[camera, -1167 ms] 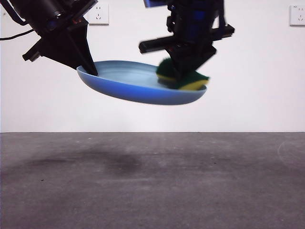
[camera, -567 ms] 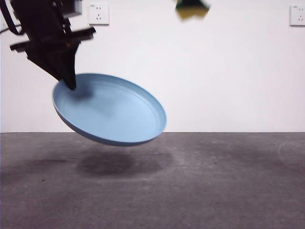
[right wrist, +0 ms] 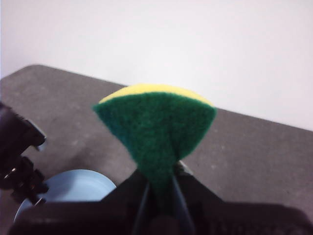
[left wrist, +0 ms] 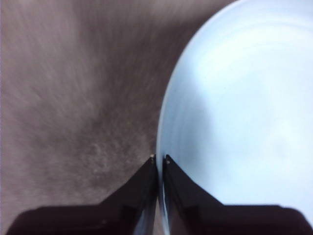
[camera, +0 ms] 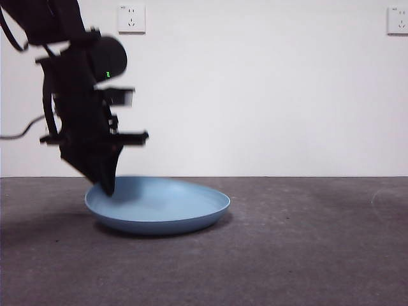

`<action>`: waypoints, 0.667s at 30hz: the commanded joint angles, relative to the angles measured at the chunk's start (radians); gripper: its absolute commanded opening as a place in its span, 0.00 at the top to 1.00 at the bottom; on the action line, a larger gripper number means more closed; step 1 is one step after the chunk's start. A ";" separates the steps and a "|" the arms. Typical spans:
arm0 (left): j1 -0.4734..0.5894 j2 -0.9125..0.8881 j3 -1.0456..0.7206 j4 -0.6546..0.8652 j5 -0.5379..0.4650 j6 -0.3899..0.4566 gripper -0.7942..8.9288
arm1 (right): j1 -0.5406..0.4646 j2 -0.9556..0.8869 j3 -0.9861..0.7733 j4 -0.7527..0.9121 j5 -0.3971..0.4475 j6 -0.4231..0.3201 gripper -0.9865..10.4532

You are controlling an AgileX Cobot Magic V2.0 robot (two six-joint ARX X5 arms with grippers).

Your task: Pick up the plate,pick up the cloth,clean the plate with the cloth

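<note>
Since a moment ago, the plate [camera: 159, 205] is sitting down flat on the worktop [camera: 306, 242] left of the middle, toward the back, no longer hanging tilted in the air. The left tool [left wrist: 159, 159] is pinching the plate's left rim, jaws nearly closed. The right tool [right wrist: 159, 188] is gripping the sponge [right wrist: 156, 127] high above, so the plate is lying below and left of it
</note>
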 commanded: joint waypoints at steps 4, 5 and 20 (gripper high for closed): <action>0.002 0.067 -0.007 -0.008 -0.024 0.021 0.79 | 0.001 -0.036 -0.005 -0.069 0.002 0.015 0.93; 0.002 0.067 -0.007 -0.004 -0.025 0.019 0.68 | 0.001 -0.036 -0.006 -0.075 0.002 0.015 0.93; -0.014 -0.127 -0.007 -0.042 -0.021 -0.085 0.47 | -0.029 0.087 -0.006 -0.126 -0.002 0.021 0.93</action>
